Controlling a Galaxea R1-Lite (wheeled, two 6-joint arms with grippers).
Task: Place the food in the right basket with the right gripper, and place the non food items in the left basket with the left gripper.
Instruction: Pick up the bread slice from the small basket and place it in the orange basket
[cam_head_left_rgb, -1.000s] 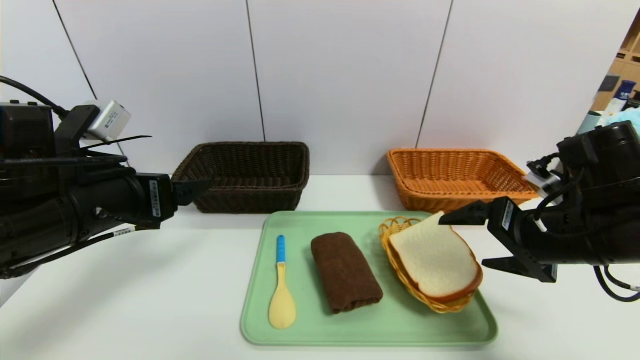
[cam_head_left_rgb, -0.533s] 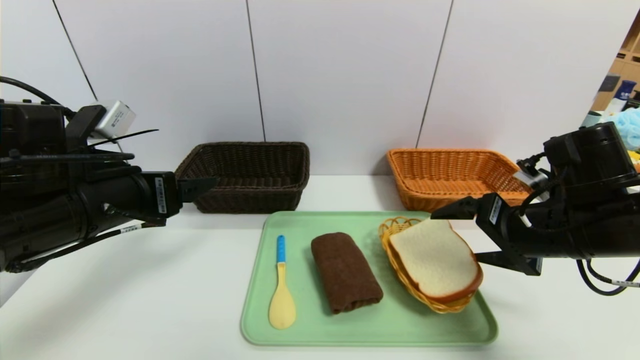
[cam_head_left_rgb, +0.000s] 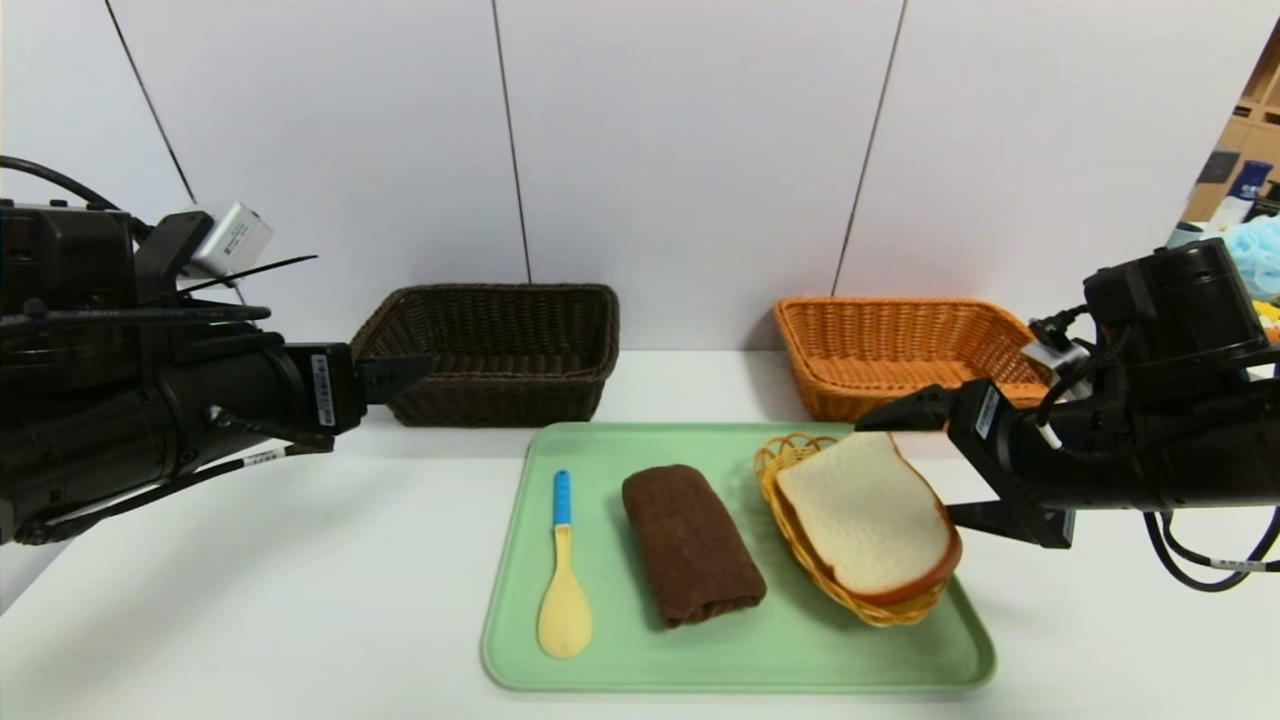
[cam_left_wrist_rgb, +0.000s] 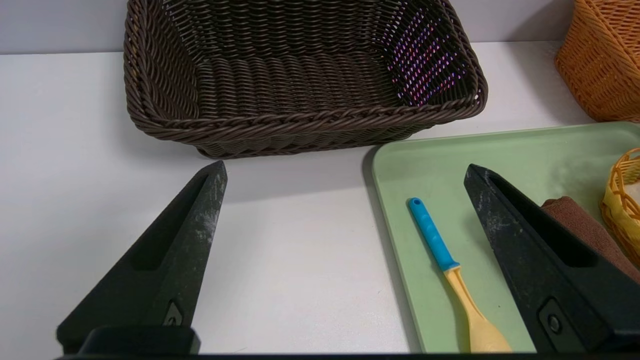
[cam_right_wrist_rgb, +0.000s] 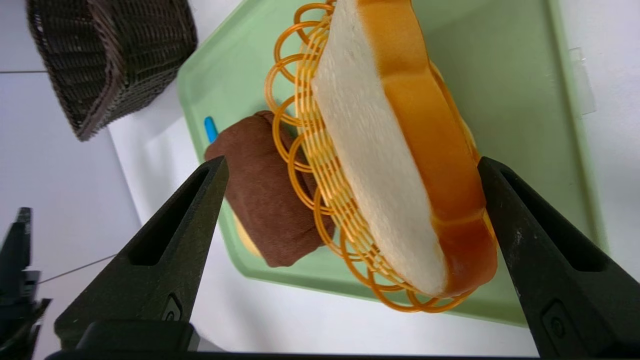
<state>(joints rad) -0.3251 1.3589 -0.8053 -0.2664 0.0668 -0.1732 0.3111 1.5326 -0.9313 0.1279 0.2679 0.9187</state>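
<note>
Nothing sorted yet. Dark brown wicker basket (cam_head_left_rgb: 497, 350) and orange-tan wicker basket (cam_head_left_rgb: 905, 352) both empty. Thick white toast slice (cam_head_left_rgb: 865, 515) sits in the small yellow openwork basket (cam_head_left_rgb: 800, 520) on the green tray (cam_head_left_rgb: 740, 655), beside rolled brown towel (cam_head_left_rgb: 692, 543) and blue-handled yellow spoon (cam_head_left_rgb: 564, 570). Right end effector (cam_head_left_rgb: 925, 470) open, straddling the toast's edge. Left end effector (cam_left_wrist_rgb: 345, 200) open, hovering over the bench (cam_head_left_rgb: 300, 600).

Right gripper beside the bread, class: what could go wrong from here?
The right gripper, open, faces the toast lying in a small yellow basket; a finger may snag that openwork and lift both. The towel lies close beside that basket and might get nudged.
</note>
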